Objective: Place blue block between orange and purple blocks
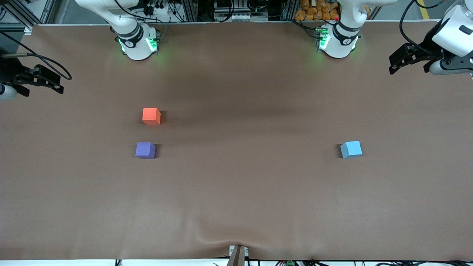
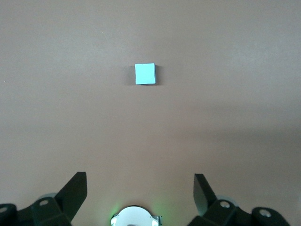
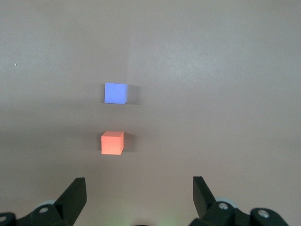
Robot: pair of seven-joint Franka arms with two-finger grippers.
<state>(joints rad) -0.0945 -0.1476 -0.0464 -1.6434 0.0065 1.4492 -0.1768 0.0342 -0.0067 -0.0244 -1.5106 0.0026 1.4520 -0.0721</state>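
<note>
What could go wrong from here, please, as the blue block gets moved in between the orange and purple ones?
The gap between the orange block and the purple block looks barely wider than the blue block, so lowering it could nudge either neighbour. The blue block also sits slightly turned, so the open left gripper might catch a corner. The long carry toward the right arm's end could approach the open right gripper.

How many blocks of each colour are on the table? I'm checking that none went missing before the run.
Orange block: 1
Purple block: 1
Blue block: 1
Total: 3
</note>
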